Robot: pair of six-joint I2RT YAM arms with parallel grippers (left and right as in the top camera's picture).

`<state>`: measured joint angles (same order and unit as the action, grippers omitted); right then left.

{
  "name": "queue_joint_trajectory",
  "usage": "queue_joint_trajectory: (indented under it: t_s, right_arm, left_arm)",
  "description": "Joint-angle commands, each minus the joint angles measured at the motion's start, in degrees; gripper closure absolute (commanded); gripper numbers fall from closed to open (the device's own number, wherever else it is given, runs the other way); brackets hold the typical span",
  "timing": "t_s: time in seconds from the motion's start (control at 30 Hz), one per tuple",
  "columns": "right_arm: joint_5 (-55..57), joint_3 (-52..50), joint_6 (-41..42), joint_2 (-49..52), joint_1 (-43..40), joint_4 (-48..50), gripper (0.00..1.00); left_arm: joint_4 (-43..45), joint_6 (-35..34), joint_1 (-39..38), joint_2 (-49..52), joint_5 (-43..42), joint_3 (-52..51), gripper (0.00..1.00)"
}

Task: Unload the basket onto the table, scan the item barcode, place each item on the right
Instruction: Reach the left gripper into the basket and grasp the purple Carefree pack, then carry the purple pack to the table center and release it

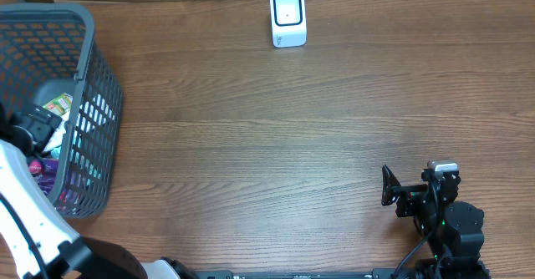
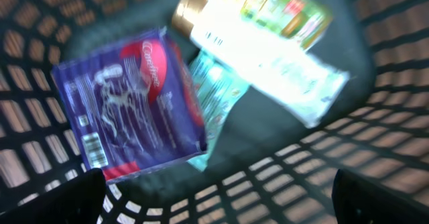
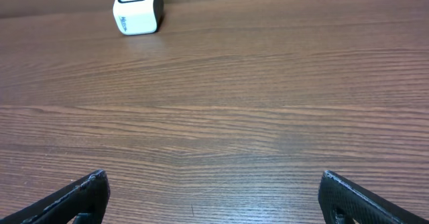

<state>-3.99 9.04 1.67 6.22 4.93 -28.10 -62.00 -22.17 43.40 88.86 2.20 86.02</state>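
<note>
Purple packet (image 2: 127, 103) is seen flat in the basket (image 1: 92, 37), barcode patch up, below the left gripper (image 2: 224, 200) — jaws spread, nothing held. Left arm is judged nearer; right gripper (image 3: 214, 197) is seen released, well apart — scanner (image 1: 288, 18) sits beyond both

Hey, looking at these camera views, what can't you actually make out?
Overhead: most of what lies in the basket, hidden by its mesh wall and the left arm.
Left wrist: print and barcode on the purple packet, blurred.
Left wrist: the teal packet, mostly under other packets.
Right wrist: the scanner, top cut off by the edge.
</note>
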Motion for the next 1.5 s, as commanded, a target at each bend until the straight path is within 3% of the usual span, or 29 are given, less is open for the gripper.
queue_joint_trajectory:
  t_s: [0.0,0.33,0.5,0.6,0.73,0.9,1.13,1.3,1.47]
  right_arm:
    - [0.52,1.16,-0.24,-0.09,0.31,0.28,0.00]
    - [0.52,1.16,-0.24,-0.09,0.31,0.28,0.00]
    - [0.52,1.16,-0.24,-0.09,0.31,0.28,0.00]
    - [0.52,1.16,-0.24,-0.09,0.31,0.28,0.00]
    - [0.52,1.16,-0.24,-0.09,0.31,0.28,0.00]
    - [0.52,1.16,-0.24,-0.09,0.31,0.28,0.00]
    - [0.52,1.16,-0.24,-0.09,0.31,0.28,0.00]
    - [0.52,1.16,-0.24,-0.09,0.31,0.28,0.00]
    - [0.52,1.16,-0.24,-0.09,0.31,0.28,0.00]
  left_arm:
    - [2.23,-0.61,0.17,1.60,2.93,-5.14,0.02]
    - [8.09,-0.83,0.17,10.58,7.85,-10.95,0.11]
    - [8.83,-0.79,0.09,15.80,7.89,-10.95,0.23]
    - [9.07,-0.79,0.09,17.68,7.87,-10.95,0.46]
    - [9.18,-0.79,0.09,18.29,7.87,-10.95,0.96]
    - [6.27,-0.39,0.09,18.23,6.03,-7.74,0.96]
    - [-4.96,2.93,-0.37,16.52,-0.26,9.75,0.96]
    - [-6.67,4.90,-4.46,7.80,-2.27,18.91,0.96]
    - [-3.54,12.22,-13.25,-2.29,-6.34,23.93,0.96]
